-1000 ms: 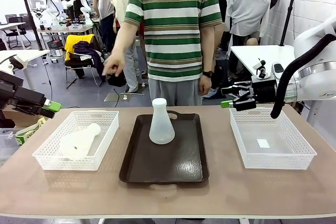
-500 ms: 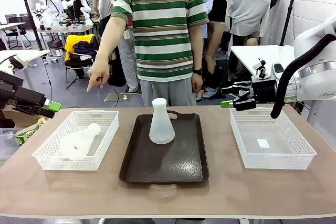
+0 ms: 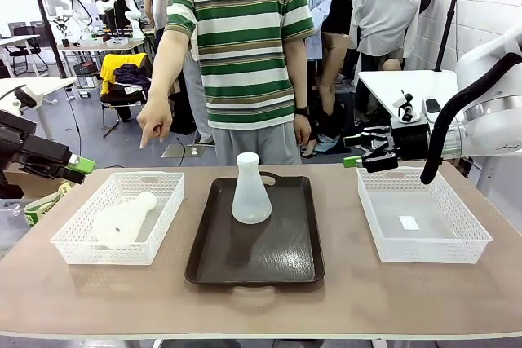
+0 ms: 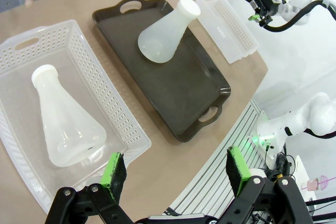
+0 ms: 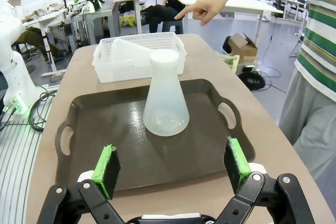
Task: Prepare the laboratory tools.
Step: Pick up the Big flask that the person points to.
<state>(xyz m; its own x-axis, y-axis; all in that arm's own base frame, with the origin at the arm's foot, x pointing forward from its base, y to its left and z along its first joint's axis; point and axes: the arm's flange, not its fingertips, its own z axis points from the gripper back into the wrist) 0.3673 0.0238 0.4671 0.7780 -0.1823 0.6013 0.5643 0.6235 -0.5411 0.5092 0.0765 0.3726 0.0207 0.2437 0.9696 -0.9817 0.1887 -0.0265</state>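
I see a row on my brown desk (image 3: 261, 307): white mesh basket (image 3: 106, 252) at left, dark brown tray (image 3: 269, 260) in the middle, second basket (image 3: 432, 250) at right, apparently none touching.

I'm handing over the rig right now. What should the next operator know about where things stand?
Left gripper: open, empty, off the table's left side.
Right gripper: open, empty, behind the right basket.
Upright flask stands on the dark tray. Lying flask is on its side in the left basket.
Person's hand points down toward that basket.
Done: one flask on the tray. Left: probably moving the lying flask there.
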